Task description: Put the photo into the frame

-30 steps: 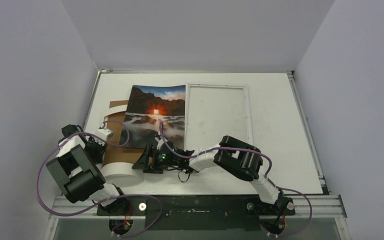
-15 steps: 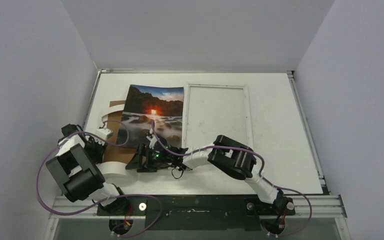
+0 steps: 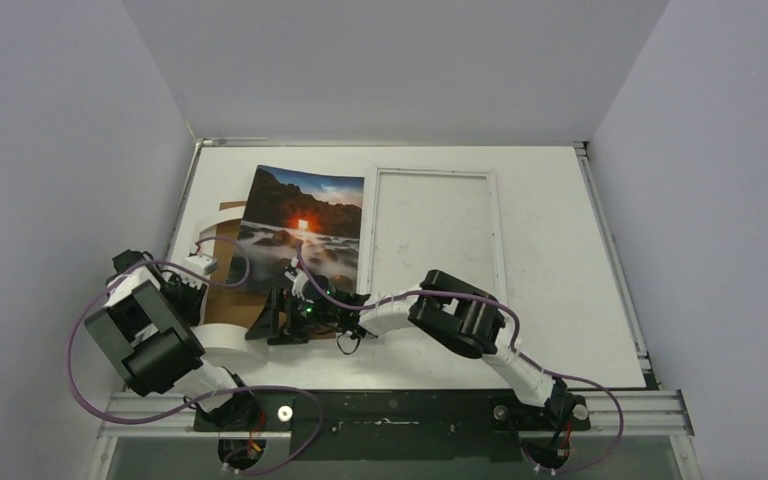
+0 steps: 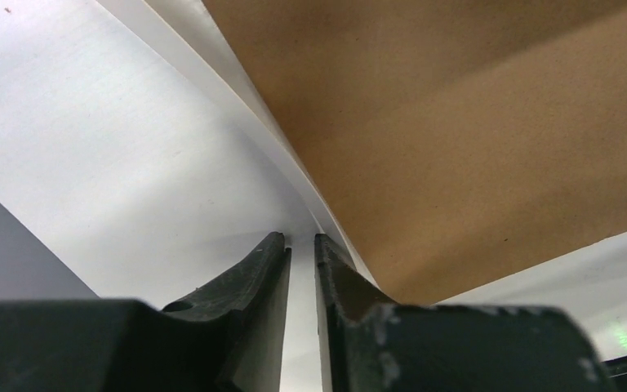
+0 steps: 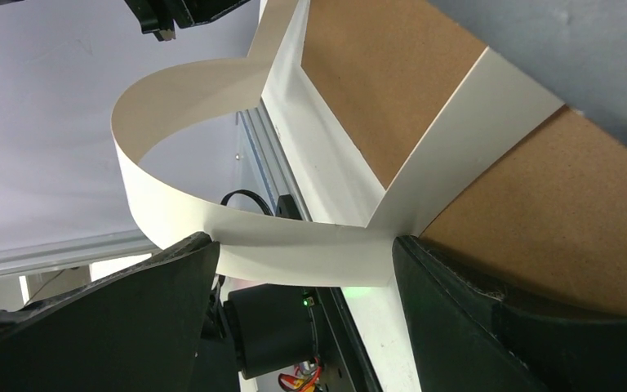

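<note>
Top external shows the glossy mountain-sunset photo (image 3: 305,225) on brown cardboard board (image 3: 225,300), beside the thin white rectangular frame (image 3: 430,172); left gripper (image 4: 300,241) is nearly shut beside curled white paper strip (image 5: 163,212), right gripper (image 5: 298,253) gapes wide, so transfer seems unstarted, needing an edge grasp.

On the counter (image 3: 560,260), the frame (image 3: 496,230) lies just right of the photo (image 3: 305,215). The board (image 3: 225,303) lies under the photo's left and near edges — a bent strip (image 3: 228,343) is looped over its near-left part. The left end effector (image 4: 300,241) is set at the board's left. The right end effector (image 5: 302,245) is set before the photo, with the strip between its fingers.
</note>
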### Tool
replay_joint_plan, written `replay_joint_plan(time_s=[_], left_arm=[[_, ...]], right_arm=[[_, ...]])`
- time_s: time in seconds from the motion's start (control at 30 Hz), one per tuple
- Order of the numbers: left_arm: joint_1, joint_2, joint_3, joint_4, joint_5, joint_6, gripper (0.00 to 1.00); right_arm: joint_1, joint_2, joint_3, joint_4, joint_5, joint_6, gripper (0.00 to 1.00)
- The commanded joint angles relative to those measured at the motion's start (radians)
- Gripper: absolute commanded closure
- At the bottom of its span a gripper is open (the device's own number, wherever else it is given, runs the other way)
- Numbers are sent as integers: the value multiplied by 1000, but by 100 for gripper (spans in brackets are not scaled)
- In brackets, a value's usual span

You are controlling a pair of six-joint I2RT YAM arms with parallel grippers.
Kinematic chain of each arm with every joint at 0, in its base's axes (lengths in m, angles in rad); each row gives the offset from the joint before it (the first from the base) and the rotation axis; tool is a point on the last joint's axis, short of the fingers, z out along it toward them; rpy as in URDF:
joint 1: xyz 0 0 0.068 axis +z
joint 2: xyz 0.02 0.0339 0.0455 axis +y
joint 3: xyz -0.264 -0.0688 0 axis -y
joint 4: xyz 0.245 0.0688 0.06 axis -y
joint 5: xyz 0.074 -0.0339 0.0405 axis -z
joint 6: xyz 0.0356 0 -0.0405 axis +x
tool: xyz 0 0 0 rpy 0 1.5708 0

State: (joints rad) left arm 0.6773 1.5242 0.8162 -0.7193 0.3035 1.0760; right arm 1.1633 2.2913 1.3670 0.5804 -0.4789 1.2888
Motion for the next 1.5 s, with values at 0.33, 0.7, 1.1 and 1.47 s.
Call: replay_joint_plan(time_s=[0.33, 0.7, 1.1, 1.47], left_arm=[[0, -45, -76, 47, -50, -8, 84], [-21, -99, -134, 107, -101, 3, 99], [4, -24, -24, -45, 26, -25, 66], [52, 11, 65, -196, 127, -27, 66]], right_arm=[[-21, 8, 63, -6, -31, -42, 19], [-21, 14, 59, 13, -41, -29, 19], [-25, 2, 32, 18, -34, -31, 18], [-28, 7, 12, 42, -41, -15, 18]])
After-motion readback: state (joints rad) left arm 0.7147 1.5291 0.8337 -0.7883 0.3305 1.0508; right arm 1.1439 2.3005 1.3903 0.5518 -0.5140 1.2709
